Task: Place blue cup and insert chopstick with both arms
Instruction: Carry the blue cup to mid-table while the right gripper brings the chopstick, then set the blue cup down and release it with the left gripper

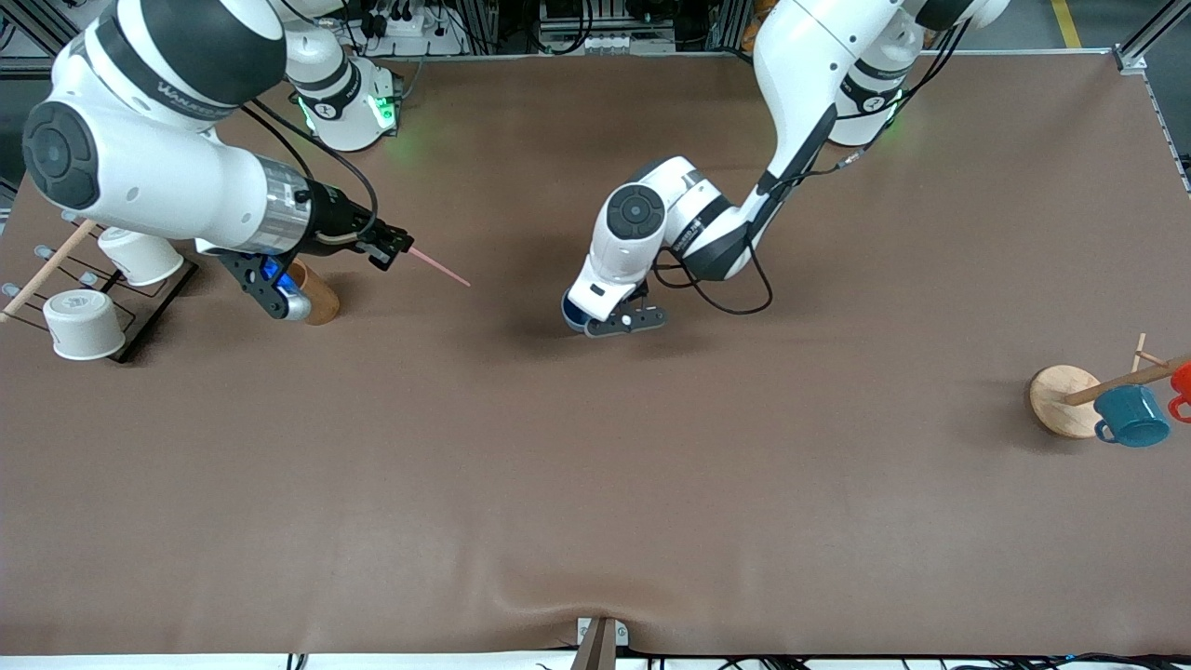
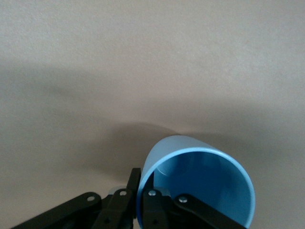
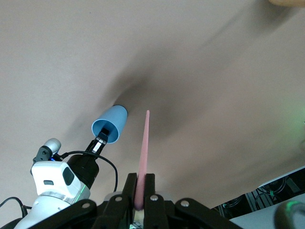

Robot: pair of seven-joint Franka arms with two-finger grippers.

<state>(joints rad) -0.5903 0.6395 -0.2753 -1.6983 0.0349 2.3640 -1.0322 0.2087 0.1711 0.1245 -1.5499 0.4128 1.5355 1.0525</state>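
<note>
- My left gripper (image 2: 141,202) is low over the middle of the table (image 1: 595,484). Its fingers pinch the rim of the blue cup (image 2: 200,183). I think it is putting the cup down there so both arms can reach it.
- The blue cup has nothing in it.
- My right gripper (image 3: 140,198) is clamped on the pink chopstick (image 3: 142,162). It is at 9 o'clock from the cup, with the tip aimed at the cup.
</note>
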